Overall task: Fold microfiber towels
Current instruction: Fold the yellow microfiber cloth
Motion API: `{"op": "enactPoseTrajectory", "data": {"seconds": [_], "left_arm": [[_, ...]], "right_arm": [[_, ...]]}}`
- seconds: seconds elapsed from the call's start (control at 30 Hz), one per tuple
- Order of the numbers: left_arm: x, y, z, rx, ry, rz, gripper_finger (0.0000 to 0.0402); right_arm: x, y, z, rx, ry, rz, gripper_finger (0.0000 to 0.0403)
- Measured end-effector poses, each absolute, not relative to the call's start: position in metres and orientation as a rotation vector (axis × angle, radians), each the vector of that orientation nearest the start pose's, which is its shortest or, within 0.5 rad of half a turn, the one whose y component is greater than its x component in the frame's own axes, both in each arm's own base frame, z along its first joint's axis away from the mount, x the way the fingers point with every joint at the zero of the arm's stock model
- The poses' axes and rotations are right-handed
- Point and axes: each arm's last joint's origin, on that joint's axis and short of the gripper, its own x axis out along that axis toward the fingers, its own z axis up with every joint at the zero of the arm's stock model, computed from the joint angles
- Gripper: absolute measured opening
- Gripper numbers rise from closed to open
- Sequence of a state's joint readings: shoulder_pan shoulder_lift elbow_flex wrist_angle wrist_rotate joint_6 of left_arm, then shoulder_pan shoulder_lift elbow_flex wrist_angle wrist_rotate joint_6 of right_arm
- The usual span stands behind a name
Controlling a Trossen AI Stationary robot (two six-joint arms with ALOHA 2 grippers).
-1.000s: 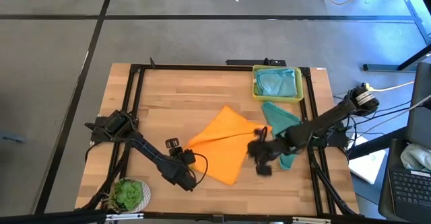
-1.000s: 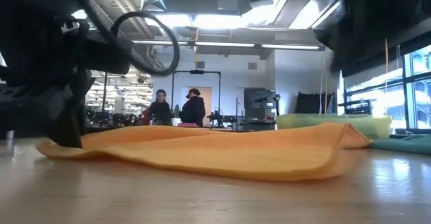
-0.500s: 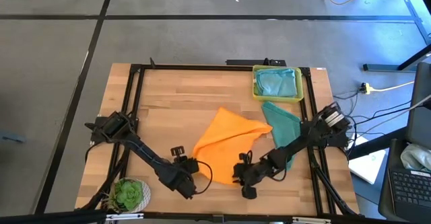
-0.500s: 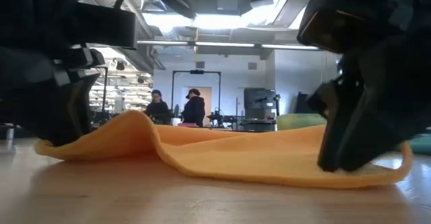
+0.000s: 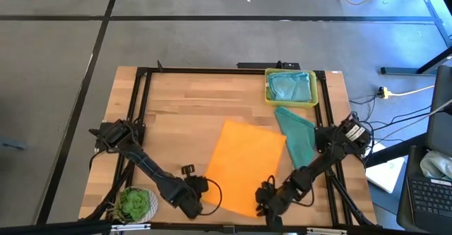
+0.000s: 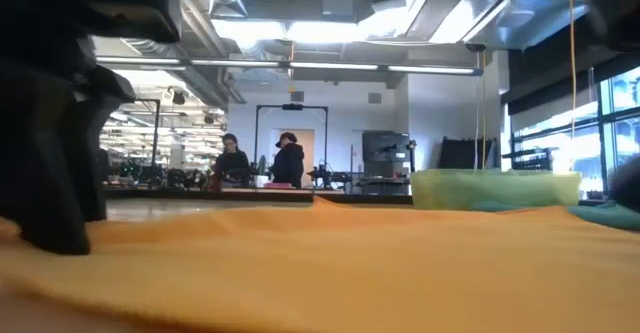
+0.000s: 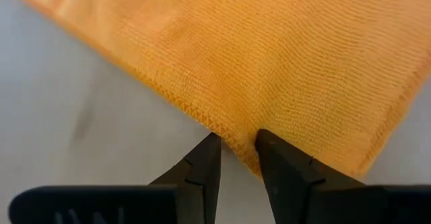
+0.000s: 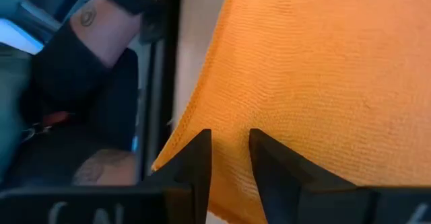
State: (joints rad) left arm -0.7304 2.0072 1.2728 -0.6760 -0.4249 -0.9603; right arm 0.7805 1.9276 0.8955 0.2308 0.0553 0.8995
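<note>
Both end effectors (image 7: 237, 143) (image 8: 229, 143) — seemingly pinching orange towel (image 5: 247, 163)

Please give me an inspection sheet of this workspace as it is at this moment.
Surface: wooden table, black frame.
Job's things: orange towel spread flat; teal towel beside it; light blue towel in yellow tray.
Clutter: small green plant at near left corner.
Grippers: left gripper and right gripper each pinch a near edge of the orange towel.
Cables: on floor, right of table.
Surroundings: two people far behind.
</note>
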Motion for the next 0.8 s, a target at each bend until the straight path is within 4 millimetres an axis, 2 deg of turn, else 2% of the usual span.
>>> {"op": "enactPoseTrajectory", "data": {"seconds": [0.07,0.17,0.3,0.4,0.5,0.57,0.7,0.8], "left_arm": [[0.284,-0.242,0.132,-0.079,1.13,0.279,0.0096],[0.284,-0.248,0.142,0.006,1.164,0.22,0.0096],[0.286,-0.245,0.175,0.191,1.153,0.268,0.0096],[0.291,-0.229,0.202,0.34,1.032,0.4,0.0096],[0.305,-0.21,0.214,0.405,0.929,0.462,0.0096],[0.323,-0.193,0.213,0.405,0.931,0.45,0.0096],[0.359,-0.152,0.199,0.383,0.966,0.35,0.0096],[0.37,-0.121,0.189,0.347,1.057,0.281,0.0096]], "right_arm": [[0.25,0.254,0.102,0.517,0.994,0.289,0.0106],[0.246,0.257,0.101,0.542,1.013,0.286,0.0106],[0.241,0.262,0.101,0.544,1.035,0.299,0.0106],[0.238,0.263,0.101,0.534,1.033,0.299,0.0106],[0.238,0.263,0.1,0.511,1.024,0.306,0.0106],[0.238,0.263,0.1,0.499,1.012,0.298,0.0106],[0.238,0.263,0.1,0.47,1.003,0.306,0.0106],[0.238,0.263,0.1,0.451,0.998,0.314,0.0106]]}}
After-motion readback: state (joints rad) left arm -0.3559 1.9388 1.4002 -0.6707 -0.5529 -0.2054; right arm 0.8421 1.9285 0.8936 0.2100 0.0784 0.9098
